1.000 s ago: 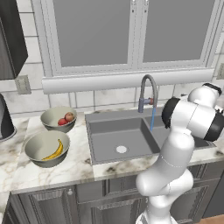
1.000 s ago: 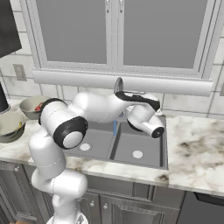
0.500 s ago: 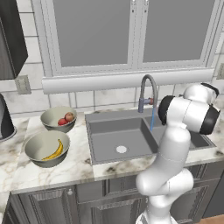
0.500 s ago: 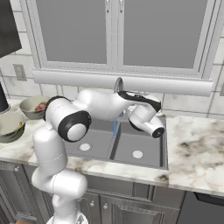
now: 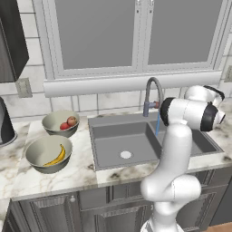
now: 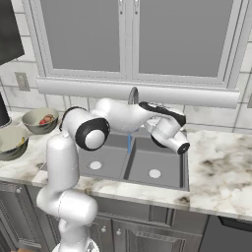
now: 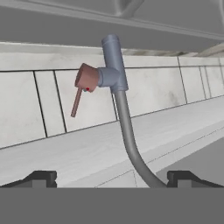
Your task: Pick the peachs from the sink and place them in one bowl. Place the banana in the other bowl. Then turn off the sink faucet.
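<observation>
I see the sink faucet [image 7: 116, 87] straight ahead in the hand view, rolled so it appears upside down, its reddish-brown side handle [image 7: 84, 83] sticking out to the left of the grey stem. My gripper [image 7: 112, 178] has its two dark fingertips [image 7: 41, 178] set wide apart at the bottom of that view, the gooseneck tube running between them, nothing held and nothing touching the tips. From the left base view the faucet [image 5: 153, 96] stands at the back rim of the sink [image 5: 118, 149], with a thin blue stream of water [image 5: 157, 124] falling from the spout into the basin. The arm's elbow sits just right of the faucet there.

Both peachs [image 5: 69, 123] lie in the one bowl [image 5: 51, 120] at the back left of the counter [image 5: 81, 170]. The banana [image 5: 56, 156] rests in the other bowl [image 5: 41, 151], nearer the front edge, just beside the first bowl. In the right base view the arm reaches across the sink [image 6: 142, 172] and covers most of the faucet [image 6: 133, 94]; water [image 6: 129, 143] shows below it.
</observation>
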